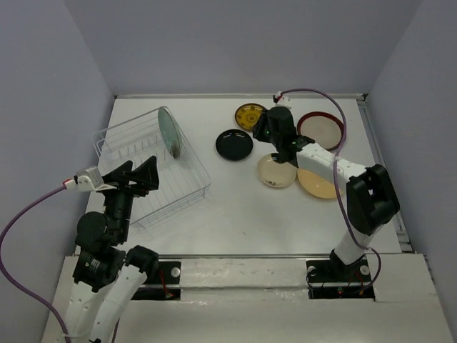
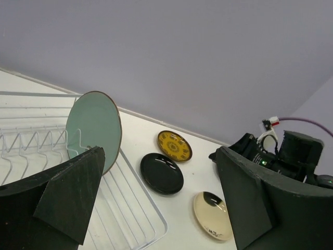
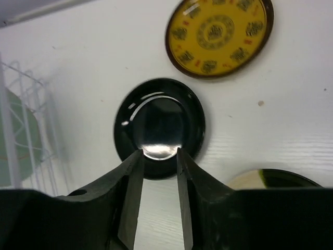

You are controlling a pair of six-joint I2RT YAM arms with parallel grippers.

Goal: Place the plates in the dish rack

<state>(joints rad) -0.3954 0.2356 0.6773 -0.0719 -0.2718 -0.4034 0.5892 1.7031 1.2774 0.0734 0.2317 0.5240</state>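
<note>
Left jaws gape, right jaws barely parted and empty near the black plate; I see only the mint-green plate in the dish rack, five left.

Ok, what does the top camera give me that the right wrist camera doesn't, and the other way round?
Only the top view: the red-rimmed plate, the orange-yellow plate partly under the right arm, and the left hand, open near the dish rack. Only the right wrist view: the right hand's fingers narrowly apart, nothing between them, pointing at the black plate. Both: that black plate, the yellow patterned plate, and the mint-green plate standing in the rack.
</note>
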